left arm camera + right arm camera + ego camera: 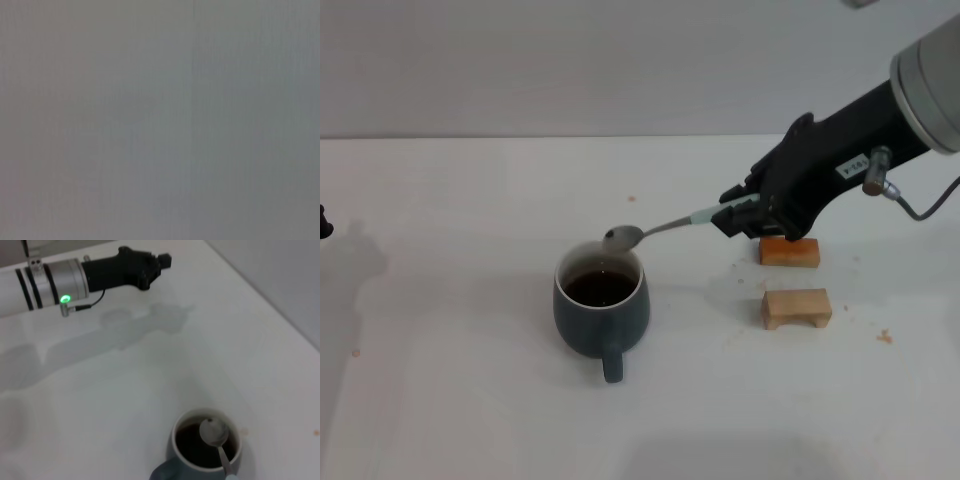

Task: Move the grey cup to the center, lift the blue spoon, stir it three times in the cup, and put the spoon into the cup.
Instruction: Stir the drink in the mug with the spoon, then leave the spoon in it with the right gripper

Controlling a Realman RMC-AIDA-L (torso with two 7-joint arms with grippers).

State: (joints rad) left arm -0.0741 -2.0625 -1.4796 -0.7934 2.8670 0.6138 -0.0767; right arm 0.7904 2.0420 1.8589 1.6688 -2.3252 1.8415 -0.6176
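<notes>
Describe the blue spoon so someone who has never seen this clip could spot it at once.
Start at the grey cup of dark liquid in the middle of the white table. Just above its far rim hangs the silver bowl of the blue spoon, whose pale blue handle is pinched in the right gripper. It is the only slim metal item; the two wooden blocks nearby are chunky and lie on the table.

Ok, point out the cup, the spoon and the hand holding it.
grey cup (601, 318): head view, front of its outer wall.
blue spoon (623, 237): head view, its metal bowl above the cup.
right hand (740, 214): head view, fingertips clamped on the spoon handle.
</notes>
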